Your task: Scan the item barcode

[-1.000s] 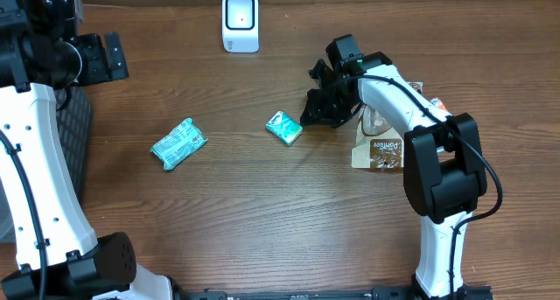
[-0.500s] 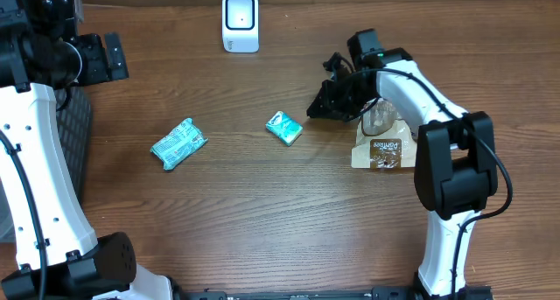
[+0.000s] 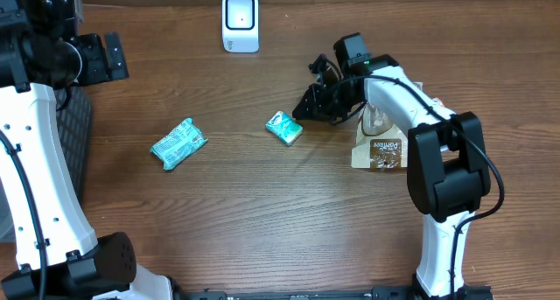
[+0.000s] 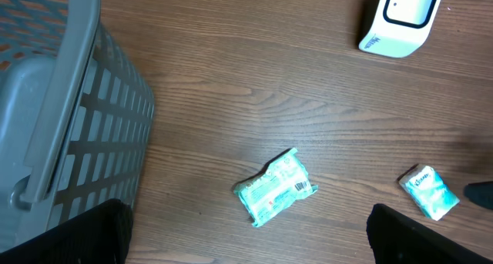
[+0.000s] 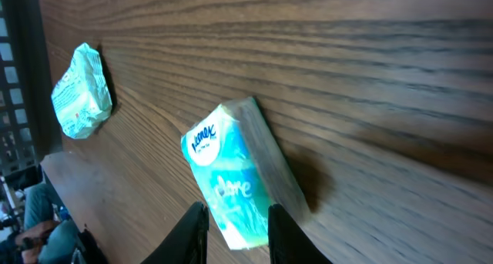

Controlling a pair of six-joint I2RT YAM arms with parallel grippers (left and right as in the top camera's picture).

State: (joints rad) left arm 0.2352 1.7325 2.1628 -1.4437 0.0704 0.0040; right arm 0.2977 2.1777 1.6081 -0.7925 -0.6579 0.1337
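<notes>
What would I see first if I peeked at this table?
Probably the black right hand, reaching close to the small teal tissue pack in the middle of the table. Next comes the white scanner standing at the far edge, and a crinkly teal packet lying further left.

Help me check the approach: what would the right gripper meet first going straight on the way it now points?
Probably the Kleenex tissue pack: in the wrist view it lies directly ahead of the right gripper, nothing between them; the remaining gap is unclear.

White arm links [image 3: 391, 87], black joints [image 3: 446, 173], thin black cables [image 3: 500, 188], black right tool [image 3: 304, 110]
</notes>
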